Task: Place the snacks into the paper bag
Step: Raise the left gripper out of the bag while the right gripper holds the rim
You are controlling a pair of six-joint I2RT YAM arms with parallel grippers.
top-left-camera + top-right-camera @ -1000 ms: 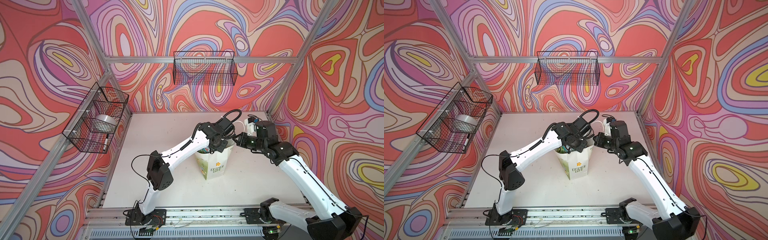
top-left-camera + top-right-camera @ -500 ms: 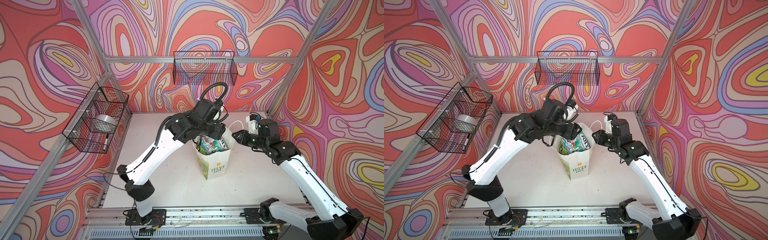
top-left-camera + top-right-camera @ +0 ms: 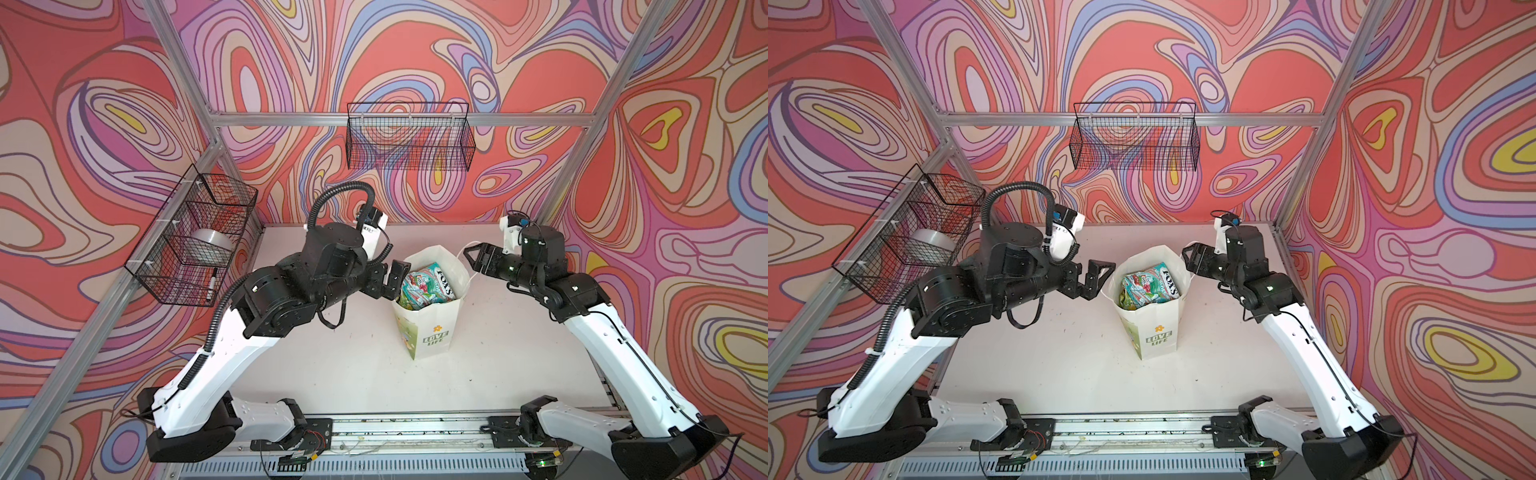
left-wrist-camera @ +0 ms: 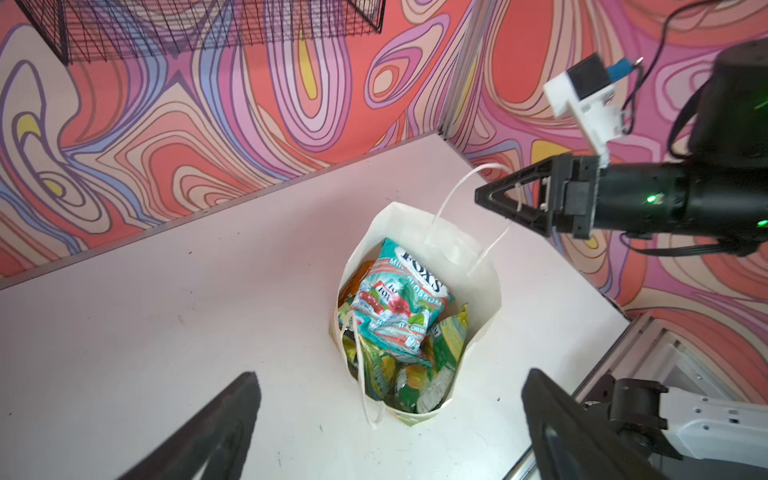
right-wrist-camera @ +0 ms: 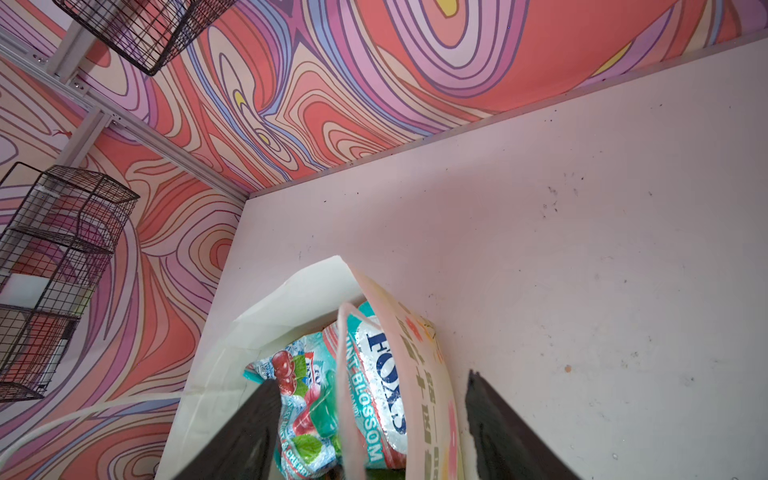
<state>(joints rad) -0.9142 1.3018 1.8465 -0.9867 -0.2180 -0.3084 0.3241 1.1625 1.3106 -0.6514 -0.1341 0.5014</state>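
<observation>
My left gripper (image 3: 388,277) hangs near the paper bag (image 3: 432,332), on its left side in both top views. My left wrist view shows best how its fingers (image 4: 232,419) stand: spread wide, with nothing held between them and the bag's open mouth in the gap. From above, one of those fingers stands out as a dark wedge and the gap is harder to read.

My right gripper (image 3: 478,257) is at the opposite side of the bag's rim. My right wrist view shows its two black fingers (image 5: 498,419) apart, with the thin wall of the bag and one cord handle (image 5: 345,374) running up between them, neither of them pinched. The left wrist view catches that same gripper side-on as a hollow black triangle with the cord looping across it. Whether cord and finger touch I cannot tell.

The snacks (image 4: 399,299) are inside the bag, which stands upright on the white table (image 3: 332,365). The top views show mostly a teal-and-red packet on top. The left wrist view looks deeper and finds yellow-green and orange packets under it. They are glossy and crinkled, catching the light.

The bag is matt white paper, creased at its folds, thin enough that its print shows through from inside. Two black wire baskets (image 3: 409,141) hang on the swirl-patterned walls (image 3: 540,62).
</observation>
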